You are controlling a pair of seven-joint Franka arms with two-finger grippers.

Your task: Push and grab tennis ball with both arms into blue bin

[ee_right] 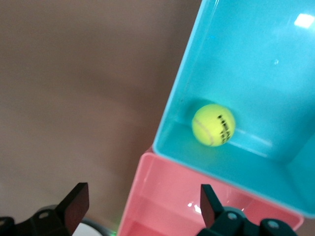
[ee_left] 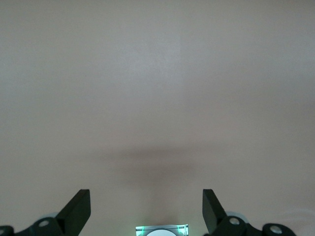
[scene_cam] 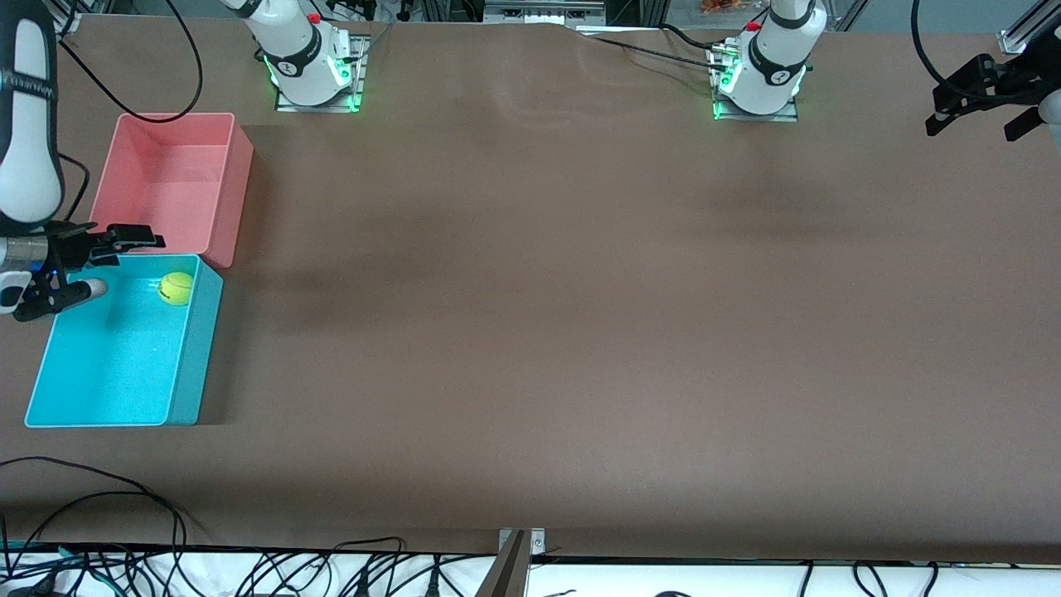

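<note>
The tennis ball (scene_cam: 176, 288) lies inside the blue bin (scene_cam: 196, 356), in the corner beside the pink bin. It also shows in the right wrist view (ee_right: 213, 125), resting on the floor of the blue bin (ee_right: 183, 93) against a wall. My right gripper (scene_cam: 114, 265) is open and empty, hovering over the blue bin's edge where it meets the pink bin; its jaws (ee_right: 142, 202) hold nothing. My left gripper (scene_cam: 971, 126) is open and empty, raised over the table at the left arm's end, and only bare table lies between its jaws (ee_left: 146, 205).
A pink bin (scene_cam: 234, 187) stands touching the blue bin, farther from the front camera, and also shows in the right wrist view (ee_right: 167, 196). Both bins sit at the right arm's end of the table. Cables run along the table's front edge (scene_cam: 249, 572).
</note>
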